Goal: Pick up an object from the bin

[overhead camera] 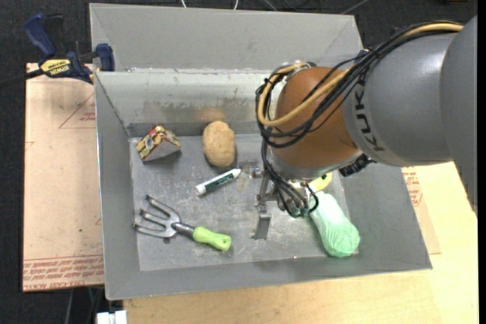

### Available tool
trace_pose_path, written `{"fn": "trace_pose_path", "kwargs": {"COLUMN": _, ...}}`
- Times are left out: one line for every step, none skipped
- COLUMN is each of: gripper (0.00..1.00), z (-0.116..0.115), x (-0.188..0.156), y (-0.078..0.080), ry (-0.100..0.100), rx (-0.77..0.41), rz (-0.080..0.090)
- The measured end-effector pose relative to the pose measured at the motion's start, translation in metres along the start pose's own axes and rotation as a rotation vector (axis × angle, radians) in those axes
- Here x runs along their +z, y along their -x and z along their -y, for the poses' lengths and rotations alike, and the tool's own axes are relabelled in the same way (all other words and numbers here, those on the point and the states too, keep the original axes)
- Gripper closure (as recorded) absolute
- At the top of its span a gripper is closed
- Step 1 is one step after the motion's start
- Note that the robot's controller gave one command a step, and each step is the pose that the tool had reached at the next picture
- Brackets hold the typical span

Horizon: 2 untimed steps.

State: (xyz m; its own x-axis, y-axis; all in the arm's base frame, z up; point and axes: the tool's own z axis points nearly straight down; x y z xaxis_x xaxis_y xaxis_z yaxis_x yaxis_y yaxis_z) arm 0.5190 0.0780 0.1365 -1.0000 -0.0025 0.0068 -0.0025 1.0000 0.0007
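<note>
white-and-green tube (219, 180) lies flat and slanted at the bin's (171, 186) middle; pale green bundle (336, 231) lies near its front right corner.

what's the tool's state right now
tool: cannot be told whether open or closed; it is low over the bin floor, beside a pale green bundle.

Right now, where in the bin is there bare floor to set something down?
Bare floor lies between the small carton and the garden fork, and between the white tube and that fork. Crowded at right: gripper and green bundle.
</note>
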Motion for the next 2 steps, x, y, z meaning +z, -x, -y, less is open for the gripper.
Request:
{"fn": "trace_pose_path", "kwargs": {"gripper": 0.0, "z": 0.0, "x": -0.004, "y": 0.002, "ry": 0.001, "rx": 0.003, "rz": 0.007}}
{"fn": "trace_pose_path", "kwargs": {"gripper": 0.0, "z": -0.067, "x": 0.067, "y": -0.001, "ry": 0.003, "rx": -0.031, "rz": 0.013}}
